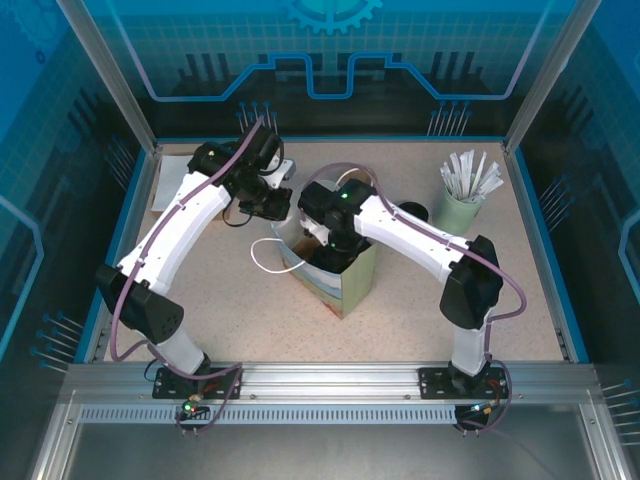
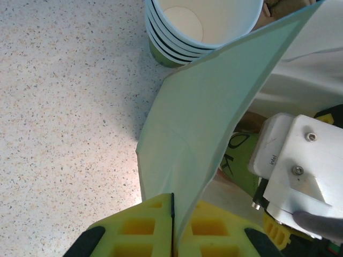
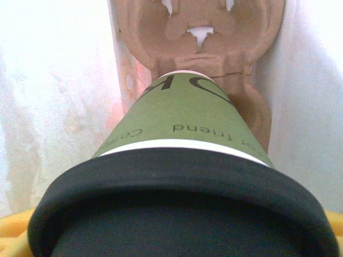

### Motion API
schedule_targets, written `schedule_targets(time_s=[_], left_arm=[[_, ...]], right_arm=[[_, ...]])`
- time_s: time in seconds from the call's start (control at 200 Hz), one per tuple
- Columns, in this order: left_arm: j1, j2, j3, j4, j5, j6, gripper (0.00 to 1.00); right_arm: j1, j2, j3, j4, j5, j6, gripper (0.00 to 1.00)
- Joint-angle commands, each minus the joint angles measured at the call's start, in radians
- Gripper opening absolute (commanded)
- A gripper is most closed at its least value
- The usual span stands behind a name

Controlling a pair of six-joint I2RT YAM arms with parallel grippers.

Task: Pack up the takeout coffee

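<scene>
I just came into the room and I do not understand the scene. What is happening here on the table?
The left end effector pinches one wall of the paper bag and holds it open. The right end effector reaches down inside the bag, gripping a green coffee cup with a black lid. The cup's base is at the brown pulp carrier lying in the bag's bottom. Whether it is fully seated in a pocket cannot be told.

Top camera looks down from above the table's (image 1: 240,310) near edge; the left wrist camera hugs the bag's (image 1: 355,285) rim, and the right peers inside it.
</scene>
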Motion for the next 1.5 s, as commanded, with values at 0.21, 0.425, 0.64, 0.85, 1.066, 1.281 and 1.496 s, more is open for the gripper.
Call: schedule_targets(time_s=[0.21, 0.425, 0.64, 0.85, 1.066, 1.281, 1.496], left_arm=[[-0.007, -0.03, -0.003, 0.012, -0.019, -0.007, 0.08], [-0.008, -0.036, -0.014, 0.02, -0.019, -0.014, 0.08], [-0.008, -0.037, -0.029, 0.036, -0.016, -0.023, 0.1], [-0.007, -0.041, -0.038, 0.047, -0.014, -0.028, 0.1], [-0.007, -0.038, -0.045, 0.049, -0.015, -0.025, 0.11], [-0.007, -0.041, -0.044, 0.05, -0.016, -0.021, 0.11], [-0.007, -0.033, -0.043, 0.051, -0.009, -0.021, 0.11]], right_arm=[[-0.021, -0.031, 0.108, -0.09, -0.002, 0.021, 0.85], [-0.031, -0.047, 0.143, -0.111, -0.004, 0.031, 0.84], [-0.052, -0.064, 0.211, -0.154, -0.008, 0.029, 0.84], [-0.065, -0.081, 0.261, -0.192, -0.002, 0.027, 0.84], [-0.064, -0.059, 0.226, -0.194, -0.014, 0.028, 0.84], [-0.063, -0.024, 0.217, -0.226, 0.02, 0.022, 0.84], [-0.064, 0.02, 0.213, -0.226, 0.048, 0.017, 0.84]])
